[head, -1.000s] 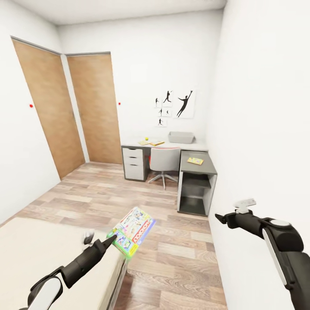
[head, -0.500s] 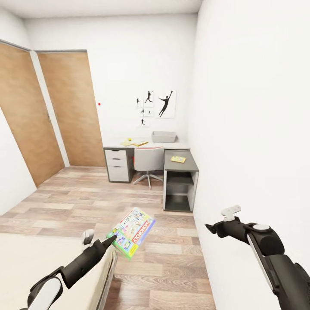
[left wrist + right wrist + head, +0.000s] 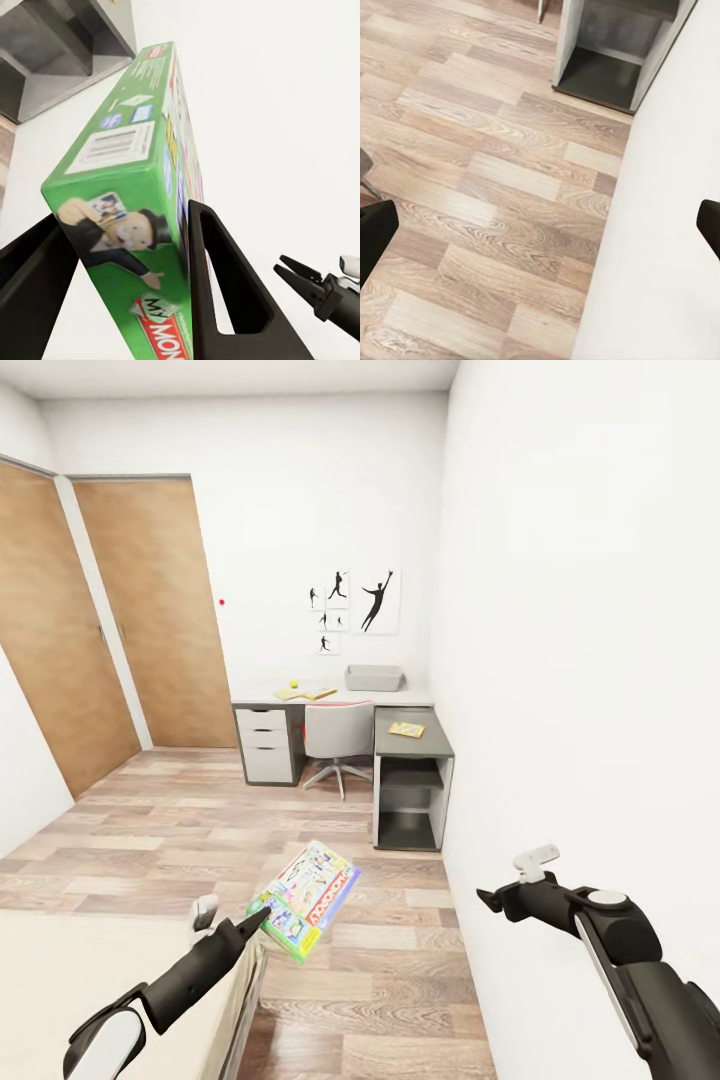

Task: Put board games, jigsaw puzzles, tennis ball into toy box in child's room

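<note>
White walls and a pale wood-plank floor make up a narrow child's room, with two wooden doors to the left of an L-shaped grey table at the far wall.

From the head view, the table carries a grey toy box at its back edge. Left of the toy box lie a small yellow-green tennis ball and a flat yellow item, too small to identify. A colourful flat box lies on the table's side wing, nearer than the toy box. A grey swivel chair is tucked under the table, and black silhouette pictures hang on the wall above it. Well nearer than the table, a corner of the bed shows beneath the left arm.

The left end effector is clamped on a board game, held in the air above the floor, far short of the table, tilted with its illustrated face up.

Its wrist view adds detail: the board game is a bright green box with a moustached cartoon man in a top hat, a red logo and a white label on its edge. Black fingers press both broad faces.

The right end effector hangs close to the right wall, well apart from the table. Its wrist view shows floor planks, the wall and the table's open lower compartment, with dark fingertips at opposite edges, spread wide and empty.
</note>
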### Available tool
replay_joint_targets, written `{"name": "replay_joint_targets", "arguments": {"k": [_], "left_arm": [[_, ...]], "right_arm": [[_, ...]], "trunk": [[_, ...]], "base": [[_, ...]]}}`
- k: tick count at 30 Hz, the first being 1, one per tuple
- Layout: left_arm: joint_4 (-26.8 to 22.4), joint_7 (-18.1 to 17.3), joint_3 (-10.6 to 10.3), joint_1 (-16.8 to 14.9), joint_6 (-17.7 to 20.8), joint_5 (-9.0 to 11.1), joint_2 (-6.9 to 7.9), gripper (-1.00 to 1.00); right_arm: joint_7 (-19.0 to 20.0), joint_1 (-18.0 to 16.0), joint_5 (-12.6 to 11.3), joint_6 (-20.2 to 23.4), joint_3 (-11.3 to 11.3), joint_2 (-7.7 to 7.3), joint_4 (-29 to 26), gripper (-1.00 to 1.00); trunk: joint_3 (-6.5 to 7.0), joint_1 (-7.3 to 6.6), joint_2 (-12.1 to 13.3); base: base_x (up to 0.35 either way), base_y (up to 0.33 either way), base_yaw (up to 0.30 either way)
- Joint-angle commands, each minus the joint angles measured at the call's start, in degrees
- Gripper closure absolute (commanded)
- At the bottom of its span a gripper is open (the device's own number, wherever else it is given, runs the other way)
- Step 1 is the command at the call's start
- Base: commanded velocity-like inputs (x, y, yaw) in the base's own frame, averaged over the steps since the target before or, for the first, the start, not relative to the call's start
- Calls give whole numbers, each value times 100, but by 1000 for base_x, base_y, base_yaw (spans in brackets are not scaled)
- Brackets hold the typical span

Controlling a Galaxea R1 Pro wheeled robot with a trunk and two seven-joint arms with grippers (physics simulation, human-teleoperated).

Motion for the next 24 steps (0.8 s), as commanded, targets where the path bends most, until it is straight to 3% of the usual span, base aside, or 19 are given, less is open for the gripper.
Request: {"name": "replay_joint_targets", "arguments": {"k": [1,24], "left_arm": [[-4,18,-8,-4,26,46,3,100],[128,10,21,-4,59,98,3,100]], "right_arm": [[47,0,57,15,-4,0,-6,-100],[59,42,54,15,-4,9,-100,-100]], "trunk": [[-10,4,-11],[-10,4,-11]], "base": [[53,6,-1],[23,28,48]]}}
